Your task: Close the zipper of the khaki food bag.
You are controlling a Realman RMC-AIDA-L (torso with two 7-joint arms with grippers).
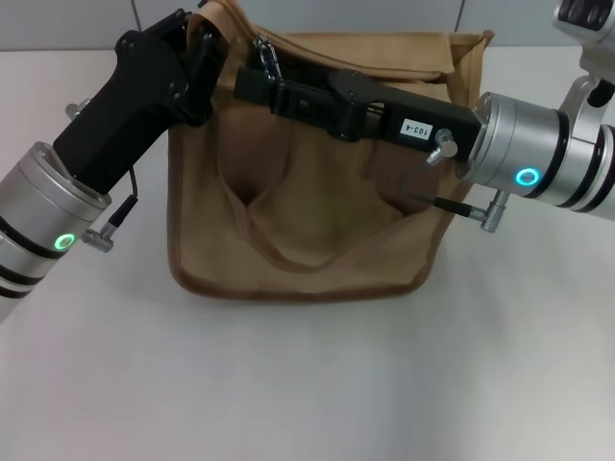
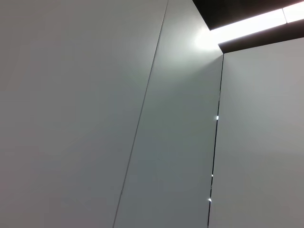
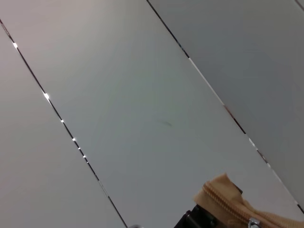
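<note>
Both our grippers work at the top of the khaki food bag (image 1: 307,230), which stands on the white table (image 1: 307,384). Our left gripper (image 1: 205,60) pinches the bag's upper left corner, fingers clamped on the fabric. Our right gripper (image 1: 258,79) reaches across the top panel to the zipper (image 3: 230,205), near its left end; whether its fingers grasp the pull we cannot tell.

The khaki bag (image 1: 307,230) stands upright on the table, brown-trimmed, handle drooping down its front. Its zipper (image 3: 232,205) runs along the top.
</note>
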